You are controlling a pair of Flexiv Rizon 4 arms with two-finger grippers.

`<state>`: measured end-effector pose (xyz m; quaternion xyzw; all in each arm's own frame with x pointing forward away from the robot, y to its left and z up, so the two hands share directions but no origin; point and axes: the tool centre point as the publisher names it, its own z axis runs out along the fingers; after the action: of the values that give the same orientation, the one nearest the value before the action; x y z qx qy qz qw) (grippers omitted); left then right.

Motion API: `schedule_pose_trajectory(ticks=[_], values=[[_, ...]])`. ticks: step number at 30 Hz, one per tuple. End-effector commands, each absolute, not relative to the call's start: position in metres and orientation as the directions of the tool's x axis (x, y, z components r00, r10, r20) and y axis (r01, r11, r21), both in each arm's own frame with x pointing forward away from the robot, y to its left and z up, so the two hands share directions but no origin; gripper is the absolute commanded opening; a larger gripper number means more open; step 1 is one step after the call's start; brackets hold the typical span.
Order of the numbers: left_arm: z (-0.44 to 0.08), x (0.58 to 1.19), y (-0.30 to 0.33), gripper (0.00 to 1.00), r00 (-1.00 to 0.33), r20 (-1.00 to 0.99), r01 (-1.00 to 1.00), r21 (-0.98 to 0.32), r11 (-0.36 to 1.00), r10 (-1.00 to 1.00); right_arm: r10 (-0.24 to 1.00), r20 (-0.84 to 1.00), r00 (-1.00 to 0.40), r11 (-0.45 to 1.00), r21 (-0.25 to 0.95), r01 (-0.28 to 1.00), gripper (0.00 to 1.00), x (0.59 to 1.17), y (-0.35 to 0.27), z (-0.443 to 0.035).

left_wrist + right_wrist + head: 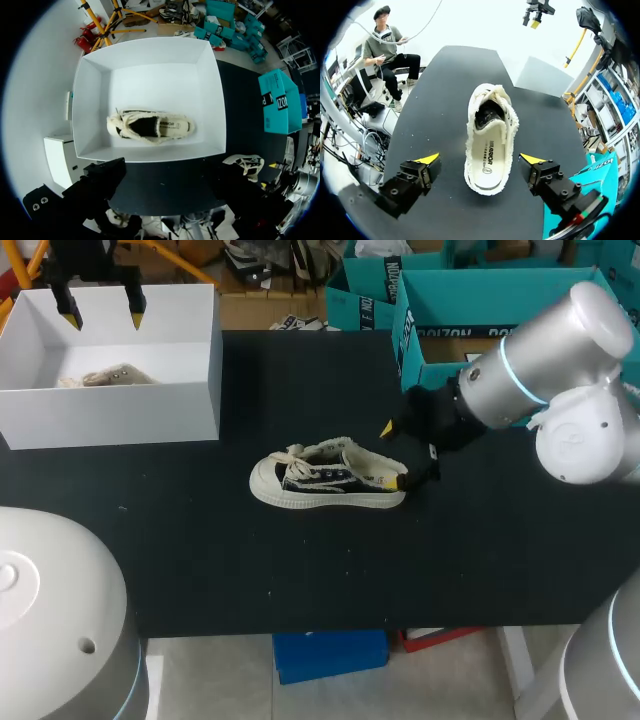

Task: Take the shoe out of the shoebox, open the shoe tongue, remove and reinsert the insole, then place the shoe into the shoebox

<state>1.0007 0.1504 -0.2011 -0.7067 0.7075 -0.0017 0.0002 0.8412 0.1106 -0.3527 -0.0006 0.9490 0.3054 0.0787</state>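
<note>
The shoe (325,480) lies out on the surface (200,570), insole work and reboxing seemingly remaining; right jaws and left jaws both stand open, empty.

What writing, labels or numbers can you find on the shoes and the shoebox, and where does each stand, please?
On the insole of the shoe on the table: one dark line of print and a small round mark; a brand name, so not quoted.
Inside the shoe in the shoebox: one dark line of print, too small to read.
On the shoebox: no print shows.
</note>
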Motion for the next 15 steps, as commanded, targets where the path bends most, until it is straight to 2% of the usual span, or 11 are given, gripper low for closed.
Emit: schedule_pose_trajectory(ticks=[1,15], values=[[-0.201,1.000,0.150,1.00,-0.001,0.001,-1.000,-0.001,0.001,-1.000,0.065,-0.150,-0.986,0.752,0.657,-0.050,1.00,0.840,0.107,-0.369],[-0.201,1.000,0.150,1.00,-0.001,0.001,-1.000,-0.001,0.001,-1.000,0.094,-0.125,-0.988,0.630,0.776,-0.038,1.00,0.859,0.096,-0.395]])
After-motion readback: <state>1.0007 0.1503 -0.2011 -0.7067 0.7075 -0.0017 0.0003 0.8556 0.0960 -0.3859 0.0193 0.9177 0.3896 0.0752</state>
